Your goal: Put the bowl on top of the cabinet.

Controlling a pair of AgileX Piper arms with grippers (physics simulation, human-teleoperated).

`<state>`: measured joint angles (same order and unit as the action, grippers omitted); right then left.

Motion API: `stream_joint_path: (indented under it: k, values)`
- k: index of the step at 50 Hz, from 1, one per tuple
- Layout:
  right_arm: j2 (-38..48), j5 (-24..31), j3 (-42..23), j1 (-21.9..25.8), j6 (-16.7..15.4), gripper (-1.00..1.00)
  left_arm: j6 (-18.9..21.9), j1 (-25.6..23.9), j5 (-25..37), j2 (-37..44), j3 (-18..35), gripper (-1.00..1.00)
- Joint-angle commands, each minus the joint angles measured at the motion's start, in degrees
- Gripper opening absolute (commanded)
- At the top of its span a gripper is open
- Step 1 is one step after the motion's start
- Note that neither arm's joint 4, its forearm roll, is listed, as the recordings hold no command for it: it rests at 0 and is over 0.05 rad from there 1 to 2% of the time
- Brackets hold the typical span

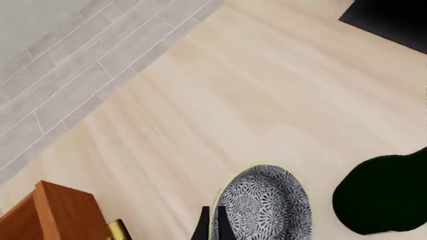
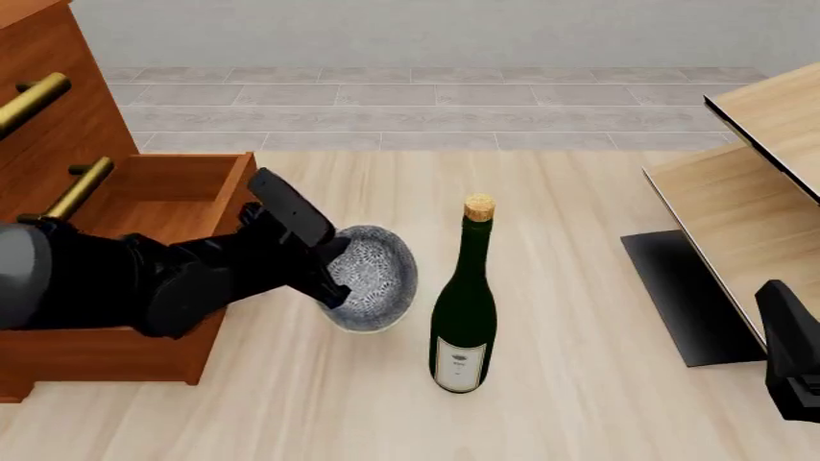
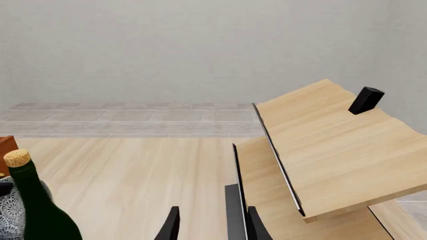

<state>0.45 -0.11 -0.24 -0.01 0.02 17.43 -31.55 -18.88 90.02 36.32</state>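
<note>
Cabinet [image 2: 58,173]: reddish-brown, brass handles, one drawer [image 2: 167,192] pulled open just left of the left pincer [image 2: 336,280]; its top runs out of the front view, well above the pincer.

Left pincer: fingers straddle the near rim of the bowl [image 2: 378,279], one inside, one outside, narrowed onto the wall. Bowl appears tipped and raised off the surface [image 2: 564,192], carried at the pincer tip. Judged step: grasp made, lift in hand.

Next move, as I read it: raise the bowl well clear of the open drawer front, swing it left over the cabinet top, level it, then release.

Wine bottle [image 2: 464,307]: upright just right of the bowl; a sideways swing could clip it.

Right pincer [image 3: 210,225]: idle by the pale shelving [image 3: 327,150], fingers parted, nothing held.
</note>
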Motion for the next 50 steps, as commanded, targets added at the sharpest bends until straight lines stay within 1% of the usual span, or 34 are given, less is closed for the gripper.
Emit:
stream_joint_path:
  k: [1, 9, 10, 13, 14, 16, 17, 19, 20, 23, 25, 26, 30, 32, 34, 36, 37, 39, 40, 41, 43, 44, 46, 47, 48, 49, 50]
  values:
    - [-0.01, 0.0, 0.0, -0.01, 0.01, 1.0, -0.38, 1.0, 1.63, -5.31, 0.1, -1.0]
    - [0.0, 0.0, 0.0, -0.01, 0.01, 1.0, -1.99, 2.56, 3.89, -10.73, 0.21, -1.0]
    - [0.0, 0.0, 0.0, 0.0, 0.01, 1.0, -2.93, 3.17, 4.76, -11.93, 0.55, -1.0]
    - [0.0, 0.0, 0.0, 0.01, 0.0, 1.0, -3.71, 3.79, 6.42, -14.74, 0.82, -1.0]
    - [-0.01, 0.0, 0.0, 0.01, -0.01, 1.0, -5.22, 4.16, 7.85, -16.03, 1.43, -1.0]
    - [0.0, 0.0, 0.0, 0.0, 0.0, 1.0, -3.43, 5.09, 7.9, -18.55, 0.96, -1.0]
    - [0.0, 0.0, 0.0, 0.0, 0.0, 1.0, -5.02, 5.68, 8.94, -19.0, 1.66, -1.0]
    - [0.0, 0.0, 0.0, -0.01, 0.0, 1.0, -5.38, 6.09, 9.62, -20.06, 1.87, -1.0]
    - [0.0, 0.0, 0.0, -0.01, 0.0, 1.0, -6.03, 6.64, 10.83, -22.14, 2.25, -1.0]
    - [-0.01, 0.0, 0.0, -0.01, 0.01, 1.0, -7.61, 8.21, 12.57, -24.93, 3.09, -1.0]
    - [0.0, 0.0, 0.0, 0.0, 0.01, 1.0, -8.28, 7.6, 14.37, -26.95, 3.58, -1.0]
    - [-0.01, 0.0, 0.0, 0.0, -0.01, 1.0, -8.42, 9.22, 14.12, -28.08, 3.79, -1.0]
    - [0.0, 0.0, 0.0, -0.01, 0.01, 1.0, -9.8, 9.63, 16.86, -29.99, 5.77, -1.0]
    - [0.0, 0.0, 0.0, 0.0, 0.0, 1.0, -11.89, 9.9, 18.69, -30.88, 7.12, -1.0]
    - [0.0, 0.0, 0.0, 0.01, 0.0, 1.0, -11.13, 9.96, 19.2, -31.41, 7.36, -1.0]
    - [0.0, 0.0, 0.0, 0.0, 0.0, 1.0, -13.77, 10.98, 20.77, -32.18, 8.69, -1.0]
    - [0.0, 0.0, 0.0, 0.01, 0.0, 1.0, -12.72, 11.09, 21.08, -33.18, 8.93, -1.0]
    - [-0.01, 0.0, 0.0, -0.01, 0.01, 1.0, -11.34, 12.84, 20.68, -35.11, 9.09, -1.0]
    - [-0.01, 0.0, 0.0, -0.01, 0.0, 1.0, -13.31, 13.36, 21.71, -35.11, 10.02, -1.0]
    - [0.0, 0.0, 0.0, -0.01, 0.0, 1.0, -14.15, 13.58, 22.45, -34.95, 10.64, -1.0]
    - [0.0, 0.0, 0.0, -0.01, 0.0, 1.0, -13.61, 13.64, 23.04, -35.55, 11.1, -1.0]
    - [-0.01, 0.0, 0.0, -0.01, 0.0, 1.0, -15.48, 14.83, 23.91, -36.16, 12.02, -1.0]
    - [0.01, 0.0, 0.0, 0.01, -0.01, 1.0, -15.11, 15.35, 24.06, -36.92, 12.15, -1.0]
    - [-0.02, 0.0, 0.0, 0.0, 0.0, 1.0, -16.85, 15.67, 24.94, -36.97, 12.78, -1.0]
    - [-0.01, 0.0, 0.0, 0.0, 0.0, 1.0, -17.75, 15.78, 25.59, -36.8, 13.27, -1.0]
    - [0.0, 0.0, 0.0, -0.02, 0.01, 1.0, -17.32, 16.22, 25.85, -37.32, 13.63, -1.0]
    - [0.0, 0.0, 0.0, -0.01, 0.0, 1.0, -18.12, 17.01, 26.09, -37.88, 14.18, -1.0]
